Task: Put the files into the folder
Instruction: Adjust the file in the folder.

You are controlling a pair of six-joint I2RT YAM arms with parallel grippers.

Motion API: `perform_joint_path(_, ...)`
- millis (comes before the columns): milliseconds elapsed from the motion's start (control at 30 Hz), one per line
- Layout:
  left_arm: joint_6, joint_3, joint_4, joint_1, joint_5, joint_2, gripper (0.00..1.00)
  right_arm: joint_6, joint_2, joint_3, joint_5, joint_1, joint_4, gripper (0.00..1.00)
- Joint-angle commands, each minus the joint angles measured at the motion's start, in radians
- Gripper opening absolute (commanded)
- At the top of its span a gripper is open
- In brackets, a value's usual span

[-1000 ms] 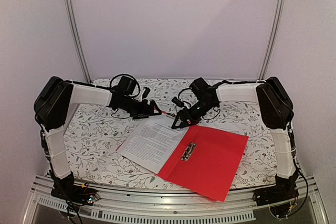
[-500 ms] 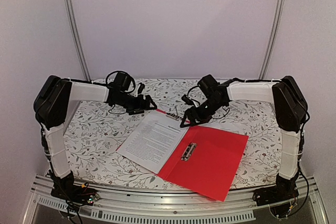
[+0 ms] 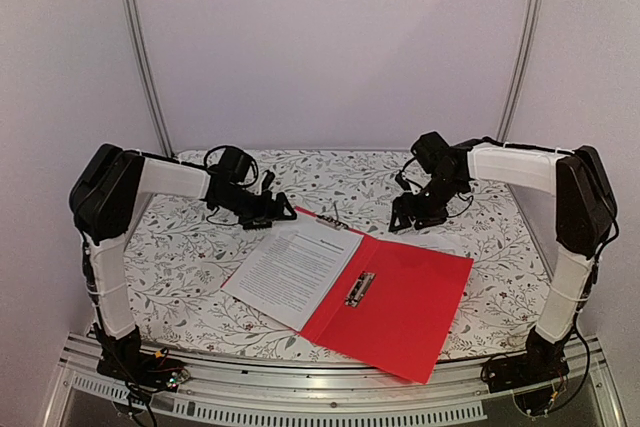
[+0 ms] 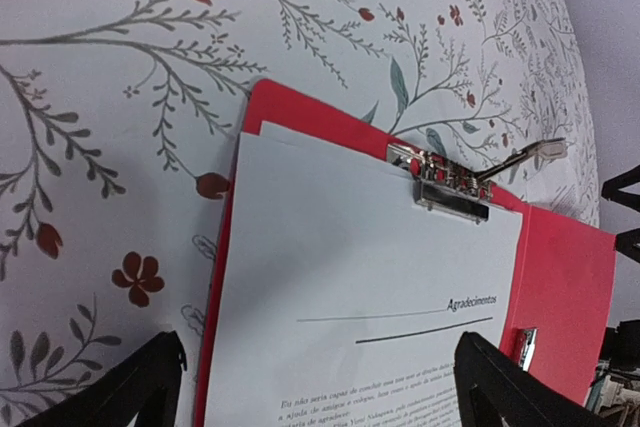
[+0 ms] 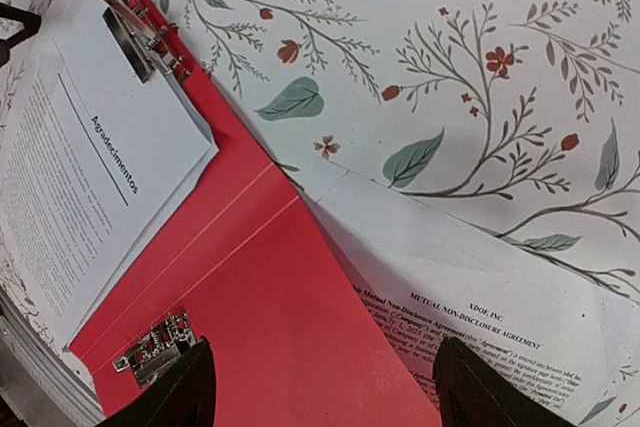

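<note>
From above, the red folder [image 3: 400, 297] lies open on the flowered cloth [image 3: 180, 247], with the files [image 3: 290, 267] resting on its left leaf. The left gripper [image 3: 283, 212] hovers at the folder's 11 o'clock and the right gripper [image 3: 402, 222] at its 1 o'clock, both holding nothing. In the left wrist view its fingers [image 4: 130, 387] stand wide apart over the sheets, and a metal clip [image 4: 450, 192] sits on their top edge. In the right wrist view its fingers [image 5: 175, 387] are parted above the red cover, and another printed sheet [image 5: 480, 287] pokes out from beneath it at 4 o'clock.
</note>
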Motion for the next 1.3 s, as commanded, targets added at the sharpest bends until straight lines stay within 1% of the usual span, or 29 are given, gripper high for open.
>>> perform_joint_path(0, 0.013, -0.052, -0.016, 0.011, -0.003, -0.021, 0.95, 0.028, -0.057, -0.050, 0.071, -0.005, -0.086, 0.75)
perform_joint_path(233, 0.012, -0.131, -0.026, 0.012, 0.001, -0.053, 0.95, 0.047, -0.071, -0.055, 0.075, -0.009, -0.088, 0.76)
perform_joint_path(467, -0.015, -0.253, -0.012, 0.005, 0.033, -0.125, 0.95, 0.040, -0.022, -0.016, 0.065, -0.009, -0.084, 0.76)
perform_joint_path(767, -0.040, -0.371, -0.039, -0.042, 0.072, -0.212, 0.95, 0.007, 0.051, 0.073, 0.050, -0.009, -0.087, 0.76)
perform_joint_path(1100, -0.013, -0.385, -0.227, -0.126, 0.096, -0.321, 0.95, -0.029, 0.108, 0.158, 0.021, -0.009, -0.097, 0.76)
perform_joint_path(1200, -0.007, -0.379, -0.259, -0.157, 0.123, -0.342, 0.95, -0.044, 0.130, 0.188, 0.012, -0.008, -0.096, 0.76)
perform_joint_path(1267, -0.005, -0.373, -0.279, -0.172, 0.109, -0.361, 0.95, -0.053, 0.143, 0.202, 0.005, -0.009, -0.096, 0.76)
